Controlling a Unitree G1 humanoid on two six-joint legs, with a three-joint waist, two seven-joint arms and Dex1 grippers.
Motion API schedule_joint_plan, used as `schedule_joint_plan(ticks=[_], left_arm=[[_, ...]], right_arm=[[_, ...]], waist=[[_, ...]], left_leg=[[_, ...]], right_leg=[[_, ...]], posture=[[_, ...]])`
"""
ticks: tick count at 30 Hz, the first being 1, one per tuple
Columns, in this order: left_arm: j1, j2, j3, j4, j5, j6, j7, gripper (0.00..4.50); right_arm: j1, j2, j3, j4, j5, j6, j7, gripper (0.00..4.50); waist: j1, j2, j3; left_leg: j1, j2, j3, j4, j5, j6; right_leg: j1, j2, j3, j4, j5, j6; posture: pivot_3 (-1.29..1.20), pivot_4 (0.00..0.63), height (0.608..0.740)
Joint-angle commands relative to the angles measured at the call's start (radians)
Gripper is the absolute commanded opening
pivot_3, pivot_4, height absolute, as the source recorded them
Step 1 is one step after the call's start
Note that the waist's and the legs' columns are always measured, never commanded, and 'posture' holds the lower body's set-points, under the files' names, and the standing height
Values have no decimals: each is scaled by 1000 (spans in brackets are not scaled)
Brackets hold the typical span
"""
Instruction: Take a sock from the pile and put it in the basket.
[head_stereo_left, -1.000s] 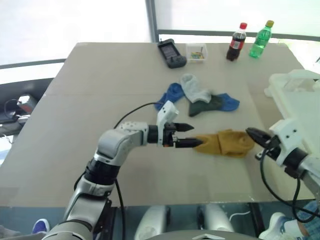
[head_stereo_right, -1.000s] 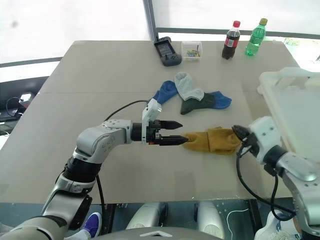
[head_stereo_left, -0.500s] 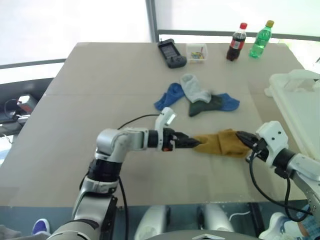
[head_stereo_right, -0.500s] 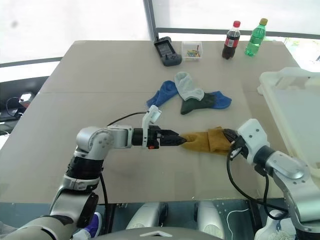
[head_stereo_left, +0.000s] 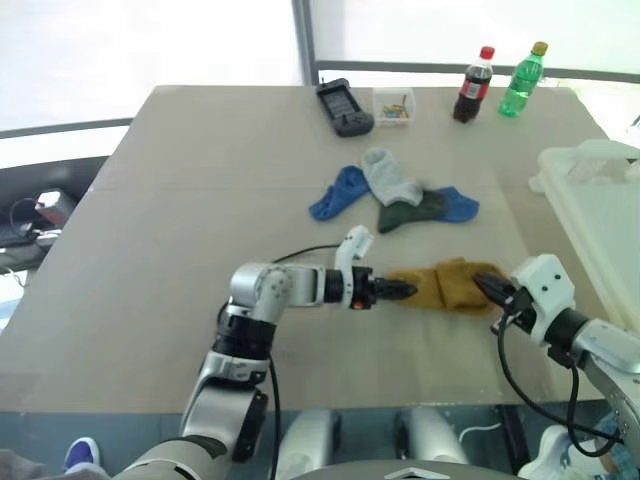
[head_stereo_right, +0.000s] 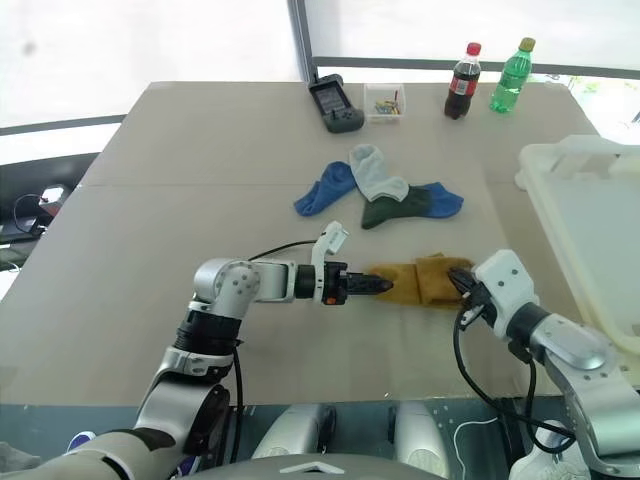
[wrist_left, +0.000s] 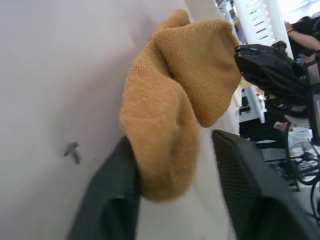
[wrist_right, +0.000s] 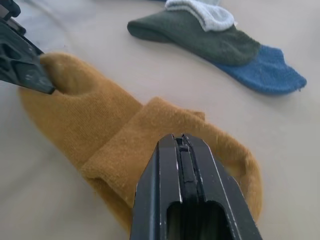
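Near the table's front edge lies the folded mustard-yellow knit sock — left gripper at its toe end, fingers narrowed with the toe between them. Right gripper sits at the cuff end, jaws fully closed, tips against the fabric. Remaining pile of blue, grey and green socks lies farther back; white plastic basket at far right.

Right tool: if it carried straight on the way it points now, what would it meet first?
The mustard sock, whose near end lies right at the shut right tool. Past the sock, the left tool faces it. Actual contact is unclear.
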Motion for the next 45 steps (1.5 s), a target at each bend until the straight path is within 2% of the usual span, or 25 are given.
schedule_joint_plan(ticks=[1, 2, 8, 13, 17, 20, 21, 22, 26, 37, 40, 45], left_arm=[[-35, -21, 102, -28, -113, 32, -45, 394], [-42, -21, 111, -33, -134, 39, -61, 96], [-101, -73, 107, 7, -178, 36, -98, 96], [-172, -148, 35, 154, -92, -68, -109, 96], [-195, -146, -2, 208, -33, -89, -94, 96], [-187, -109, 15, 198, -25, -58, -85, 1067], [-185, -102, 17, 196, -21, -54, -77, 1067], [-186, -106, 18, 193, -19, -50, -63, 1808], [-207, -160, 39, 186, -29, -41, -12, 3495], [-222, -226, 118, 192, -76, 35, 37, 3495], [-209, -229, 128, 190, -76, 45, 45, 3495], [-194, -205, 110, 170, -61, 44, 36, 3495]], right_arm=[[23, 5, -57, -66, 8, -10, -20, 0], [29, 6, -63, -69, 8, -10, -22, 0], [54, 16, -96, -91, 9, -2, -46, 0], [83, 16, -131, -125, 14, 15, -56, 0], [109, 17, -142, -159, 16, 27, -61, 0], [129, 22, -145, -179, 15, 30, -68, 0], [132, 25, -143, -182, 13, 31, -72, 0], [134, 31, -140, -185, 13, 31, -76, 0], [131, 46, -129, -193, 16, 33, -86, 0], [138, 43, -175, -240, 76, 48, -74, 0], [143, 37, -184, -271, 137, 61, -44, 0], [170, -30, -148, -326, 195, 99, 24, 0]], waist=[[0, 0, 0], [1, 0, 0], [4, 0, 0], [3, 0, 0], [-1, 0, 0], [-3, 0, 0], [-3, 0, 0], [-3, 0, 0], [8, 0, 0], [0, 0, 0], [2, 0, 0], [2, 0, 0]], left_leg=[[0, 1, 0, 0, 0, 0], [0, 1, 0, 0, 0, 0], [0, 0, 0, 1, 0, 0], [0, -1, 0, 2, 0, 0], [0, -1, 0, 2, 0, 0], [0, 0, 0, 1, 0, 0], [0, 0, 0, 1, 0, 0], [1, 0, 0, 1, 0, 0], [0, -1, 0, 2, 0, 0], [0, 0, 0, 3, 0, 0], [0, 0, 0, 3, 0, 0], [0, -1, -1, 3, 0, 0]], right_leg=[[0, 0, 0, 0, 0, 0], [0, 0, 0, 0, 0, 0], [1, 0, 0, 0, 0, 0], [1, 0, -1, 0, 0, 0], [1, 1, 0, 1, 0, 0], [1, 1, 0, 1, 0, 0], [1, 1, 0, 1, 0, 0], [1, 1, 0, 1, 0, 0], [1, 0, 0, 1, 0, 0], [1, 1, 0, 2, 0, 0], [1, 1, 0, 1, 0, 0], [1, 1, 0, 1, 0, 0]], posture=[[0, 150, 740], [0, 150, 740], [0, 150, 740], [0, 150, 740], [0, 150, 740], [0, 150, 740], [0, 150, 740], [0, 150, 740], [0, 150, 740], [0, 150, 740], [0, 150, 740], [0, 150, 740]])
